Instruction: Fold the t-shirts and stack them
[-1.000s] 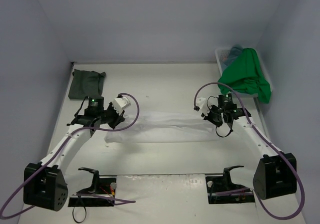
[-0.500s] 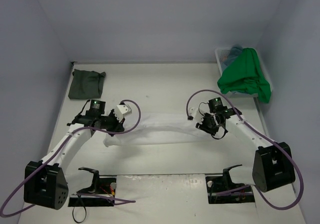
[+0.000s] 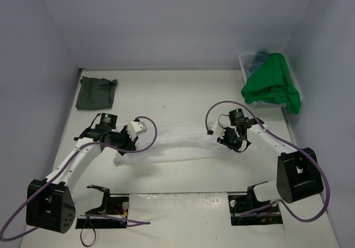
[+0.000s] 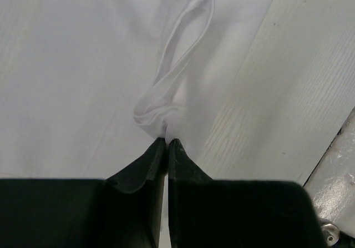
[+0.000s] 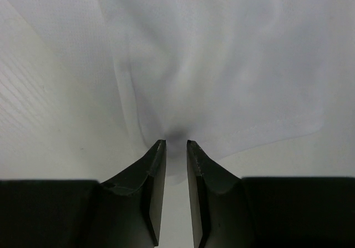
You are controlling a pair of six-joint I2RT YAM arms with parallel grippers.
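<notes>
The white t-shirt (image 3: pixel 177 142) lies as a long narrow band across the middle of the table. My left gripper (image 3: pixel 124 146) is shut on a bunched corner at its left end; in the left wrist view the jaws (image 4: pixel 167 141) pinch a twisted fold of the white cloth (image 4: pixel 83 65). My right gripper (image 3: pixel 231 140) is just above the right end; in the right wrist view the jaws (image 5: pixel 176 142) stand a little apart with gathered white cloth (image 5: pixel 222 54) beneath them. A folded dark grey-green t-shirt (image 3: pixel 97 92) lies at the far left. A bright green t-shirt (image 3: pixel 272 84) hangs over the basket, with teal-blue cloth (image 3: pixel 260 55) behind it.
The white lattice basket (image 3: pixel 244 65) stands at the far right corner against the wall. Two black stands (image 3: pixel 102 195) (image 3: pixel 256 191) sit at the near edge by the arm bases. Purple cables loop beside both wrists.
Both grippers have moved toward the near edge, the left one dragging the white t-shirt along. The shirt's band is about as long as before. The other shirts have not moved.
</notes>
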